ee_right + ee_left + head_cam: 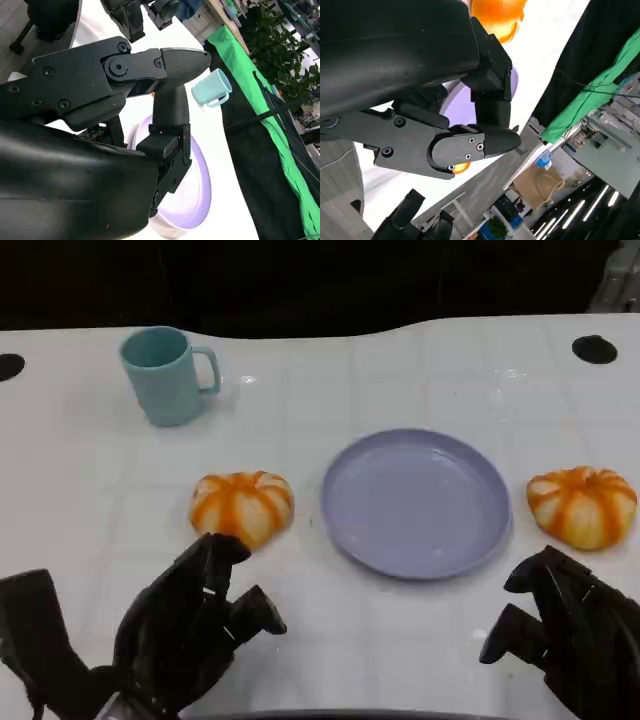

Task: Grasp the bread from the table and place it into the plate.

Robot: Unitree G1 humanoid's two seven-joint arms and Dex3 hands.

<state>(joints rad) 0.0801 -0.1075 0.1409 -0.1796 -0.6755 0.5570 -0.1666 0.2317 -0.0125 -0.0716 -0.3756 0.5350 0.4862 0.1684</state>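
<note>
Two orange-and-white striped bread buns lie on the white table, one (242,506) left of the purple plate (415,502) and one (583,504) to its right. My left hand (190,630) sits just in front of the left bread, fingers nearly closed and holding nothing, with its foremost fingertip at the bun's near edge. My right hand (565,625) hovers in front of the right bread, apart from it and holding nothing. The left wrist view shows my left hand's fingers (470,140), the bread (497,15) and the plate (457,107). The right wrist view shows my right hand's fingers (165,65) above the plate (197,200).
A teal mug (165,373) stands at the back left, also in the right wrist view as the mug (212,89). Black round holes (595,348) mark the table's far corners. The table's far edge (300,332) meets a dark background.
</note>
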